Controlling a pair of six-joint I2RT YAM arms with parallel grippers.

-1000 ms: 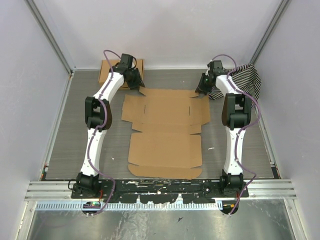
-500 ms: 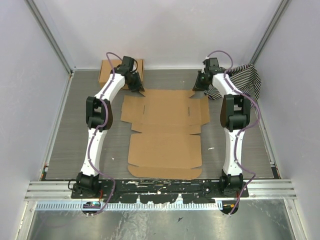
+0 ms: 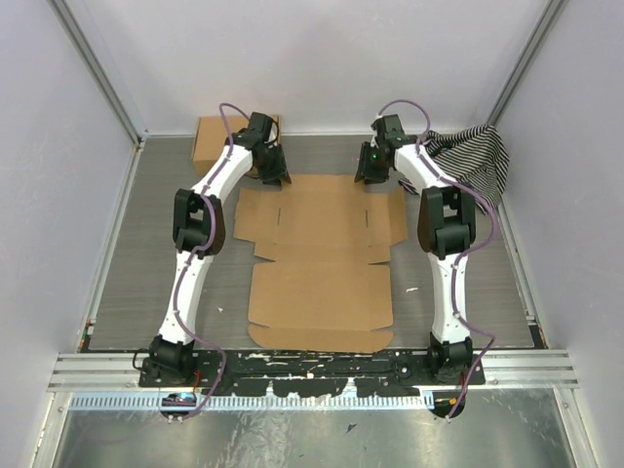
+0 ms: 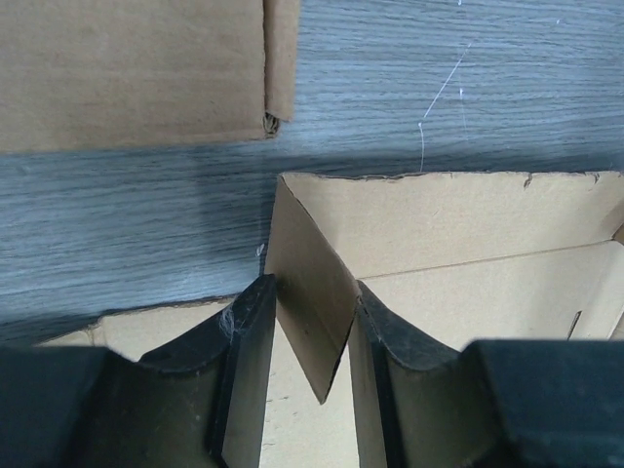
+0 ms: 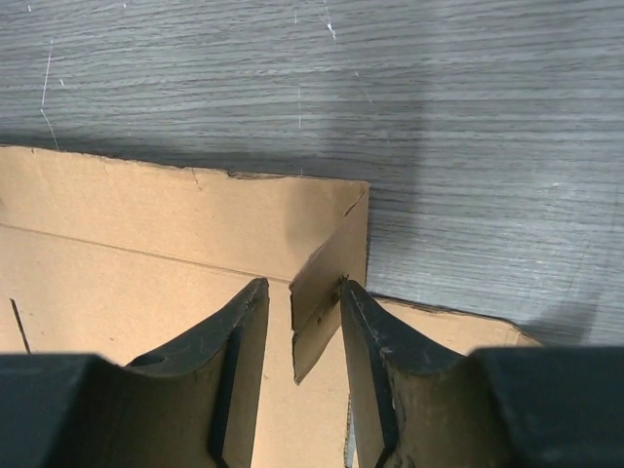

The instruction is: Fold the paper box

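Observation:
The paper box (image 3: 322,253) lies as a flat brown die-cut sheet in the middle of the table. My left gripper (image 3: 276,175) is at its far left corner and my right gripper (image 3: 367,174) is at its far right corner. In the left wrist view the open left gripper (image 4: 312,292) straddles a corner flap (image 4: 307,244) that stands up slanted between the fingers. In the right wrist view the open right gripper (image 5: 302,288) straddles a raised corner flap (image 5: 336,263) that leans against the right finger (image 5: 375,351); the left finger is apart from it.
A smaller closed cardboard box (image 3: 210,138) sits at the back left, also in the left wrist view (image 4: 127,68). A black-and-white striped cloth (image 3: 473,156) lies at the back right. Grey walls enclose the table on three sides.
Both grippers have moved inward along the sheet's far edge, towards each other. The far corner flaps now stand up between the jaws.

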